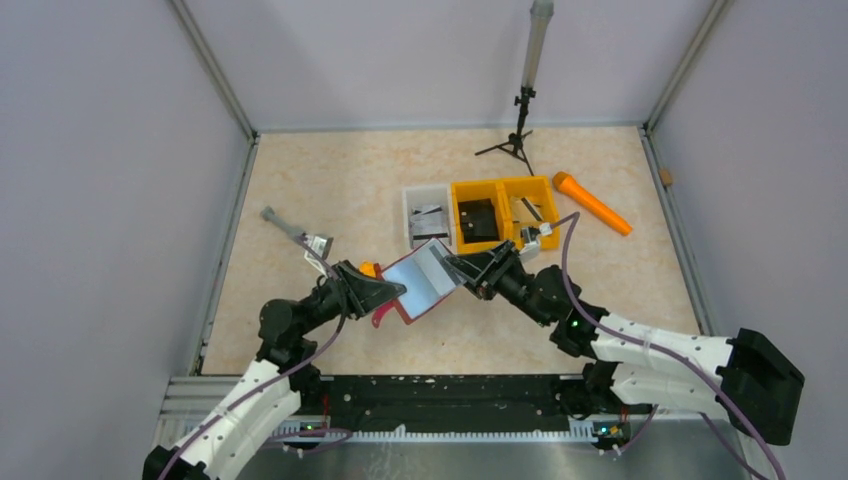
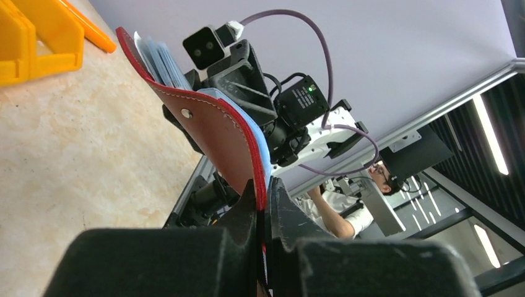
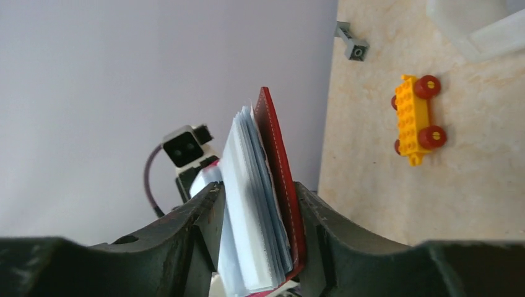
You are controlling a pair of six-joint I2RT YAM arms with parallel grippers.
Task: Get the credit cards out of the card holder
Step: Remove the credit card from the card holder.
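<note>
The dark red card holder (image 1: 425, 280) hangs open above the table's middle, held between both arms. My left gripper (image 1: 395, 292) is shut on its red edge, which sits pinched between the jaws in the left wrist view (image 2: 265, 198); the maroon flap (image 2: 216, 133) with its snap rises above them. My right gripper (image 1: 458, 268) grips the other half. In the right wrist view its jaws (image 3: 259, 192) press on the pale blue credit cards (image 3: 251, 204) on one side and the red cover (image 3: 275, 148) on the other. The cards' edges also show in the left wrist view (image 2: 162, 62).
A white bin (image 1: 428, 215) and two yellow bins (image 1: 500, 210), one with a black square object (image 1: 478, 218), stand behind the holder. An orange tool (image 1: 592, 203) lies right, a grey tool (image 1: 290, 232) left. A yellow toy block with red wheels (image 3: 416, 119) lies below. A small tripod (image 1: 518, 130) stands at the back.
</note>
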